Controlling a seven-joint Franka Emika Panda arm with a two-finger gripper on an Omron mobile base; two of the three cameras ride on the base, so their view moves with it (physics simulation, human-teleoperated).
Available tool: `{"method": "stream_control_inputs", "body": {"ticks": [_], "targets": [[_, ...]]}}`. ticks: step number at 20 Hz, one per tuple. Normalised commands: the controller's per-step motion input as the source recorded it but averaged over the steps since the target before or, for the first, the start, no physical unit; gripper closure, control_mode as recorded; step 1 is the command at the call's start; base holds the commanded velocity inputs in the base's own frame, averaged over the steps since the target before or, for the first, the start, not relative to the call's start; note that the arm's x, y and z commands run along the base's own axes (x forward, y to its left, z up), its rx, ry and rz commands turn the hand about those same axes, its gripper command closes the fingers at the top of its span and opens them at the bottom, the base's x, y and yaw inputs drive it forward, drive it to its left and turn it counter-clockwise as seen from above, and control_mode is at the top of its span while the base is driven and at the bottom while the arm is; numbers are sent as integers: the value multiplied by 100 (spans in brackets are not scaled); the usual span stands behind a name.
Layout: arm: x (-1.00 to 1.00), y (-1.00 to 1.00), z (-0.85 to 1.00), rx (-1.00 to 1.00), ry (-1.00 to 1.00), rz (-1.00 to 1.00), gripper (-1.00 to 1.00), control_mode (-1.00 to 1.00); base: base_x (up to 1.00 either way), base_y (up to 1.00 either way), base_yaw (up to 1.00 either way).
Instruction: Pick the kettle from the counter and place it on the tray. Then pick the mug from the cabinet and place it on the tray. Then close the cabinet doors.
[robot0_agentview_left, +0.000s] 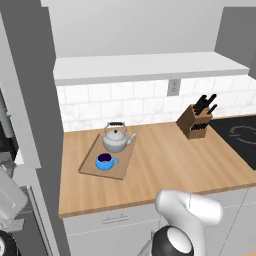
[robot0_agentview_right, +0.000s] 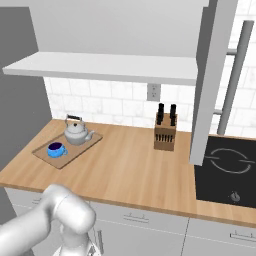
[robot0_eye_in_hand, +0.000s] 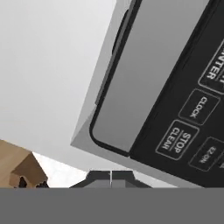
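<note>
One kettle (robot0_agentview_left: 116, 139), one mug (robot0_agentview_left: 105, 161) on tray (robot0_agentview_left: 89, 163).

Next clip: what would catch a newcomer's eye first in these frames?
Probably the silver kettle and bright blue mug sitting together on the wooden tray at the left of the counter. A knife block stands near the black cooktop. In the hand view, the shut hand points at a microwave control panel.

Pincer (robot0_eye_in_hand: 111, 178) shut (fingertips together), holding nothing; arm (robot0_agentview_left: 187, 215) folded low.
</note>
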Motion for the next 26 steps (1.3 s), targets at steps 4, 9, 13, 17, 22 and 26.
{"method": "stream_control_inputs", "body": {"ticks": [4,9,13,17,22,26], "targets": [[59,-8,0,-3,0,-5,100,-100,0,0,0],[-2,-54,5,-3,0,-9,100,-100,0,0,0],[-3,-78,20,-2,0,-7,100,-100,0,0,0],[-3,-87,29,-1,0,-3,100,-100,0,0,0],[-22,-100,28,-3,0,0,100,-100,0,0,0],[-4,-100,21,-3,0,0,100,-100,0,0,0]]}}
